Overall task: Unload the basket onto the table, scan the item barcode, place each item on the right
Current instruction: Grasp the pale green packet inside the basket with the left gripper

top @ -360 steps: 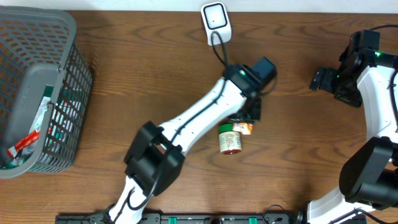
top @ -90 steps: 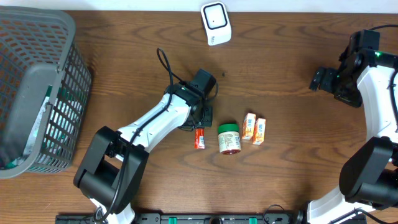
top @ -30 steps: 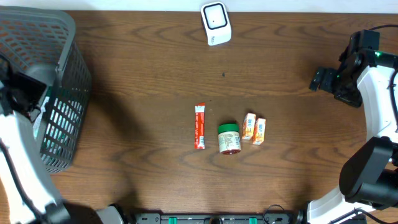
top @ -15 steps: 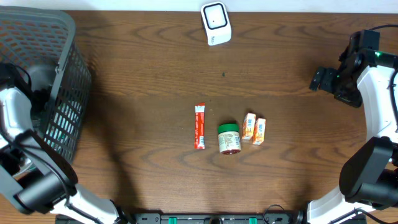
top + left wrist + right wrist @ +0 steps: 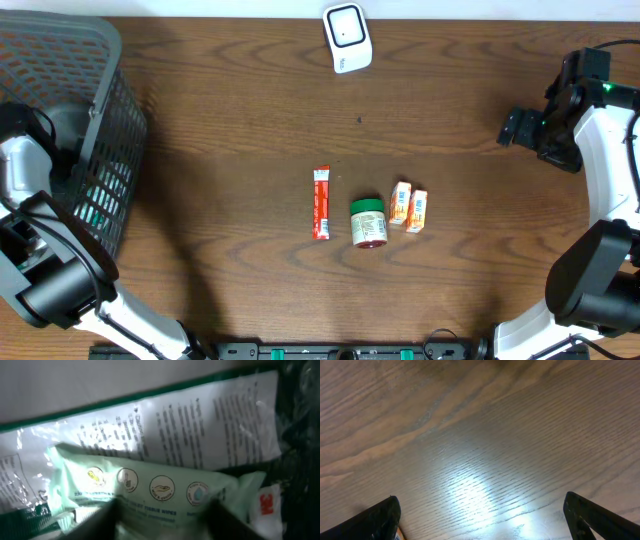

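Note:
Deep in the grey basket (image 5: pixel 60 60) lies a pale green tissue wipes pack (image 5: pixel 160 490). My left gripper (image 5: pixel 162 527) has both fingers over it, and the pack's ends reach past them. From overhead the left arm (image 5: pixel 25 160) shows, reaching into the basket with its gripper hidden. The white scanner (image 5: pixel 347 37) stands at the table's far edge. My right gripper (image 5: pixel 515 128) is at the far right, open (image 5: pixel 482 520) over bare wood.
A red sachet (image 5: pixel 321 203), a green-lidded jar (image 5: pixel 369 222) and two small orange boxes (image 5: pixel 409 208) lie mid-table. Behind the wipes pack sits a large printed white package (image 5: pixel 200 425), with a red-and-white item (image 5: pixel 267 505) beside it.
The left arm has moved from mid-table across to the basket and dipped inside. The items on the table and the right arm have not moved.

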`<control>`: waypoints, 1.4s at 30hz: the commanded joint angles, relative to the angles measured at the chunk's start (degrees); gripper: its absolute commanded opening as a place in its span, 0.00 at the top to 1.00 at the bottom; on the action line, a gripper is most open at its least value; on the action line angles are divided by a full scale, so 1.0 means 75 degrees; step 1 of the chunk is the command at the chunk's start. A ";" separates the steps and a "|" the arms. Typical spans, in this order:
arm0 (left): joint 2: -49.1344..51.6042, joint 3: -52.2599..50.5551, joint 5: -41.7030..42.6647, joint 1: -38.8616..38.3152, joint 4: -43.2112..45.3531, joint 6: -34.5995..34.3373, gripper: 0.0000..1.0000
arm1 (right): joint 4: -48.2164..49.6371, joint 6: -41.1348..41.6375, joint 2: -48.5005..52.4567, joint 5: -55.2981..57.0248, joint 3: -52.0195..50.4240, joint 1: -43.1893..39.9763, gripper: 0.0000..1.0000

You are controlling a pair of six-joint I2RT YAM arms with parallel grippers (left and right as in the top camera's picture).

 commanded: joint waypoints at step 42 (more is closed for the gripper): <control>-0.1705 -0.1483 0.0111 0.0029 -0.0393 -0.4156 0.12 | -0.0006 -0.0070 -0.0090 0.0070 0.0087 0.0003 0.01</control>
